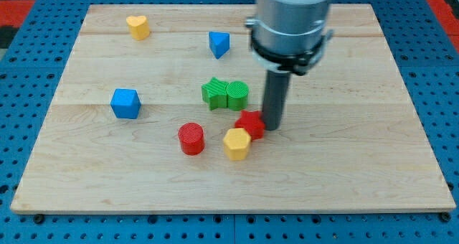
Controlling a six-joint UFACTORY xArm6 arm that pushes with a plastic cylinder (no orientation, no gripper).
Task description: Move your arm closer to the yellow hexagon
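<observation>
The yellow hexagon (237,143) lies on the wooden board (358,165) below the middle. A red star-shaped block (249,123) touches its upper right side. My tip (273,126) is down on the board just right of the red star, touching or nearly touching it, and up and to the right of the yellow hexagon by about a block's width. The rod hangs from the grey arm housing (290,21) at the view's top.
A red cylinder (191,138) sits left of the yellow hexagon. A green star (214,93) and a green cylinder (237,95) touch each other above the middle. A blue cube (125,103) is at left, a blue triangle (219,44) and a yellow heart (138,26) near the top.
</observation>
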